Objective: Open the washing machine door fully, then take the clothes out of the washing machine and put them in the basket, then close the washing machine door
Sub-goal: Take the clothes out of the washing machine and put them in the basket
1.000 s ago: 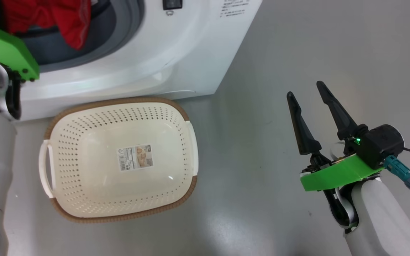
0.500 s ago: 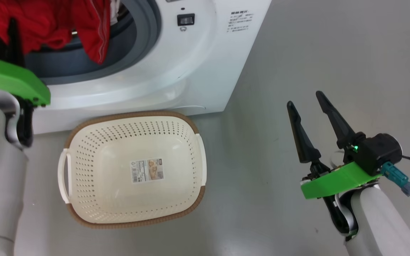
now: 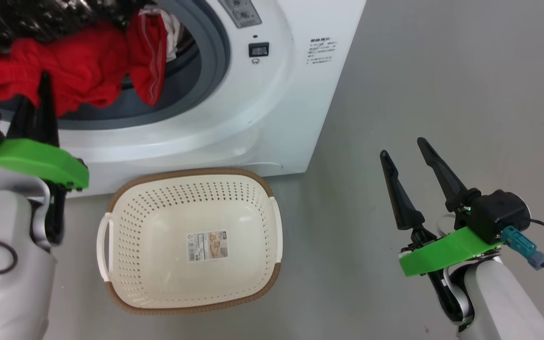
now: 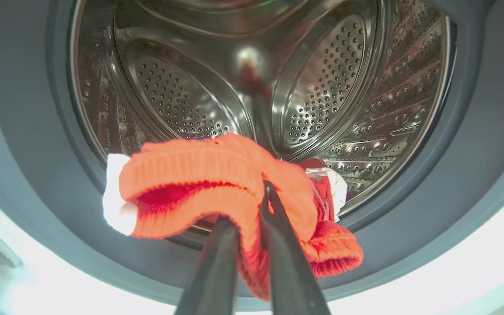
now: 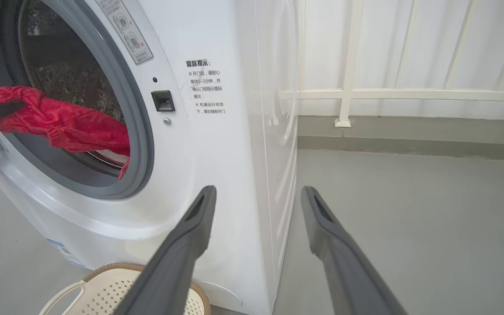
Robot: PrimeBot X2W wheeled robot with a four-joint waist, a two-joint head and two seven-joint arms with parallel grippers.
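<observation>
I have the left gripper (image 4: 247, 205) clamped on the clothes (image 4: 199, 183). Its two fingers stand close together with a fold of red knit pinched between them, right at the mouth of the washing machine (image 3: 262, 118). The bundle lies crosswise to the fingers, its long axis running side to side across the opening. One end hangs over the grey ring (image 3: 215, 61) at the front of the machine, and a white-trimmed end sticks out the other way. More red and white fabric sits just behind it in the steel drum (image 4: 322, 87).

What matters for the next move is that the basket (image 3: 234, 198) sits on the floor directly in front of the washing machine's base, below the opening and close against the front panel, mouth up and with nothing in it. So I judge the path to be out of the opening, then down. The left arm is much the nearer one. My worry is the trailing end catching on the ring as it comes out.

The right gripper (image 3: 403, 147) hangs well off to the machine's side with its fingers spread wide and nothing between them.

The floor (image 3: 442, 71) is smooth grey and slightly glossy. Beyond the washing machine's side panel I see a white railing (image 5: 348, 94) in front of a pale wall.
</observation>
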